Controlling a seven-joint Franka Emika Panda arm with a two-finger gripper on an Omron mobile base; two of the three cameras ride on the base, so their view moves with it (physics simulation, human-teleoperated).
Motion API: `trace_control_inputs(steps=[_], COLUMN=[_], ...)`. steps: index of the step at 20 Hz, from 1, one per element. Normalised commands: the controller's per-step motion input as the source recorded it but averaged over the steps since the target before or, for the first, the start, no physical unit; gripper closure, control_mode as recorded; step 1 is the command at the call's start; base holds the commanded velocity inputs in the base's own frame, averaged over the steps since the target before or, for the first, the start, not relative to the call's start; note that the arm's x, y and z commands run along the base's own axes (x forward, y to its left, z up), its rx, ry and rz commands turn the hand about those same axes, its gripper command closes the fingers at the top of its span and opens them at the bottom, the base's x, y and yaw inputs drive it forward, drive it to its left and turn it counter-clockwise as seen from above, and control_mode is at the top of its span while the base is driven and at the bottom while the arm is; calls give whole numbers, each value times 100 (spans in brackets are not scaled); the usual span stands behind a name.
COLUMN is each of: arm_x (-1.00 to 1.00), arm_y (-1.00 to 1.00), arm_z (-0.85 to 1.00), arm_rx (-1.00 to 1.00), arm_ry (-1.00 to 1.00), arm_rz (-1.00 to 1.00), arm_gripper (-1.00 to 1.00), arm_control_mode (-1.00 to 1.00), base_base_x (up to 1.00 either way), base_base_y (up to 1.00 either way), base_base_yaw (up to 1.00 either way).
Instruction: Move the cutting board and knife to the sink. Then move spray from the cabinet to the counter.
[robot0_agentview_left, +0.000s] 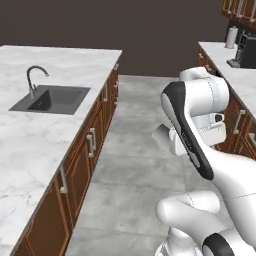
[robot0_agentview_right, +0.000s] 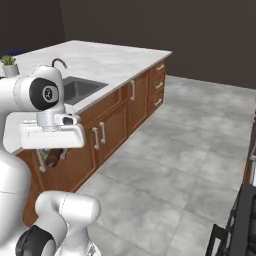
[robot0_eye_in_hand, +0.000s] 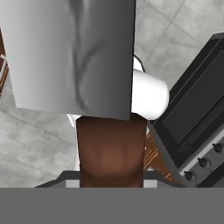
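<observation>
The claw (robot0_eye_in_hand: 111, 183) is clenched on the knife's (robot0_eye_in_hand: 87, 78) reddish-brown wooden handle, which rises between the dark finger tips in the hand view; the broad grey blade stands beyond it, close to the camera. Below the blade lie grey floor tiles, and to one side a black stove (robot0_eye_in_hand: 197, 127) with a row of knobs.

In the right base view the handle's end (robot0_agentview_right: 54, 156) pokes out beneath the white hand, which hangs in the aisle in front of the brown lower cabinets.

The sink (robot0_agentview_left: 51, 99) is a dark rectangular basin sunk in the white marble counter (robot0_agentview_left: 30, 145), with a curved faucet (robot0_agentview_left: 34, 79) at its rim. Its basin looks bare from both base views. A small potted plant (robot0_agentview_right: 8, 64) stands on the counter behind the arm.

On the far counter sit a paper towel roll (robot0_agentview_left: 231, 37) and a dark coffee machine (robot0_agentview_left: 245, 50).
</observation>
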Motion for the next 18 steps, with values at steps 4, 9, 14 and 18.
trace_control_inputs(steps=[4, 9, 14, 18], arm_x=[0, 0, 0, 0], arm_y=[0, 0, 0, 0], arm_z=[0, 0, 0, 0], arm_rx=[0, 0, 0, 0], arm_ry=[0, 0, 0, 0], arm_rz=[0, 0, 0, 0], arm_gripper=[100, 100, 100, 100], arm_control_mode=[100, 100, 100, 100], base_base_x=[100, 100, 100, 100], base_base_y=[-56, -59, -55, -57], base_base_yaw=[13, 18, 22, 24])
